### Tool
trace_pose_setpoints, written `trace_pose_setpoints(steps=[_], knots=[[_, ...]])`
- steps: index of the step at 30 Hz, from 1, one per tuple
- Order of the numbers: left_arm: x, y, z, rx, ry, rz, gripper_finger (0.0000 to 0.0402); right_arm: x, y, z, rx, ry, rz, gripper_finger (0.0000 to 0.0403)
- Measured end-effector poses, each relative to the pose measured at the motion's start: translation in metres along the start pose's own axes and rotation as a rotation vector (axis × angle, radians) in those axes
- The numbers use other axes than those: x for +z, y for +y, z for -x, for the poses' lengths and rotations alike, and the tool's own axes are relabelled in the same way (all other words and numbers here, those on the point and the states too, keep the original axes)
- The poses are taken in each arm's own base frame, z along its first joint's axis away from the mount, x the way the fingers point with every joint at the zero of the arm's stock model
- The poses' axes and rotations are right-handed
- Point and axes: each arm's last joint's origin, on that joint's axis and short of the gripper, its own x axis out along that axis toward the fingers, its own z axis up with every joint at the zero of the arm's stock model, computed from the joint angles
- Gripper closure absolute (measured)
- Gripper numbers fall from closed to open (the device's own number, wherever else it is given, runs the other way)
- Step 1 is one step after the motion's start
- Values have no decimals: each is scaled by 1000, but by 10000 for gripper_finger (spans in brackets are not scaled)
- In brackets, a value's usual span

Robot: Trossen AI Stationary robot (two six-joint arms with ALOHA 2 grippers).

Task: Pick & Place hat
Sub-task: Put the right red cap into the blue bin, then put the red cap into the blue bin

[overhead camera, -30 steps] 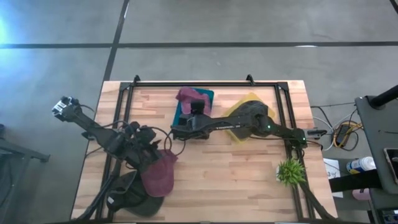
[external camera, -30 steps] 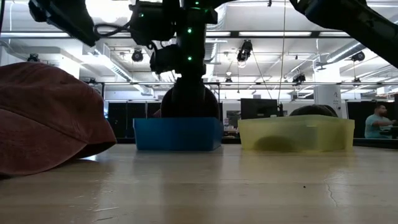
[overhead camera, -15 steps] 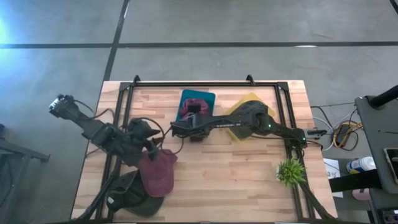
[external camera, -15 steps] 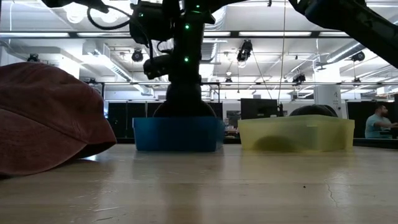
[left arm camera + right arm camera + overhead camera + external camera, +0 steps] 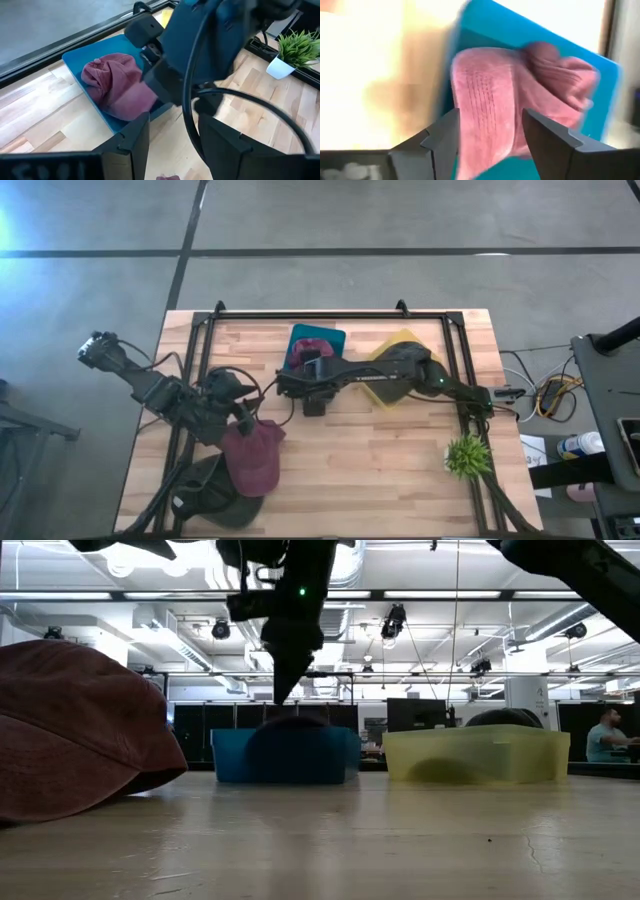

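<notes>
A pink hat lies in the blue bin at the far middle of the table, its crown up. My right gripper hangs open just above it, one finger to each side, pointing steeply down; the low view shows its tips clear of the hat's dome. My left gripper is open over the far edge of a maroon hat that rests on the table at the near left, and it touches nothing.
A yellow bin with something dark inside stands right of the blue bin. A dark hat lies at the near left corner, a small green plant at the near right. A black frame rims the table.
My right gripper has opened and let go of the pink hat, which has settled down into the blue bin. It has also turned. My left gripper has risen a little above the maroon hat, which has stayed put.
</notes>
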Motion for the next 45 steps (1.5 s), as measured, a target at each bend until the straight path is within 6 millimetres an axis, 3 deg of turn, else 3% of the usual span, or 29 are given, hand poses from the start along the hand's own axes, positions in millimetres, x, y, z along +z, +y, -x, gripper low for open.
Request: trace_pose_setpoints(steps=[3,8,13,20,26,29,35,41,45], knots=[[0,0,0,7,-12,0,241,-1,-1,11,109,-30,3,187],[1,-1,0,6,-31,12,241,-7,-14,24,137,-18,-23,194],[2,-2,0,-1,-47,30,241,-11,-34,-6,121,-4,-73,211],[-7,-9,-9,0,16,-10,241,-24,-39,-59,89,61,-91,225],[-32,-11,-23,-46,247,-112,241,-37,-57,-72,-25,82,-139,222],[-37,-11,-22,-75,333,-124,241,-40,-65,-57,12,47,-142,221],[-40,-5,-16,-109,440,-241,241,-43,-67,6,144,-177,-118,220],[-36,9,-24,-87,532,-442,241,-65,-36,59,292,-286,-92,220],[-22,20,-42,-171,661,-432,241,-86,-6,71,395,-267,-139,220]])
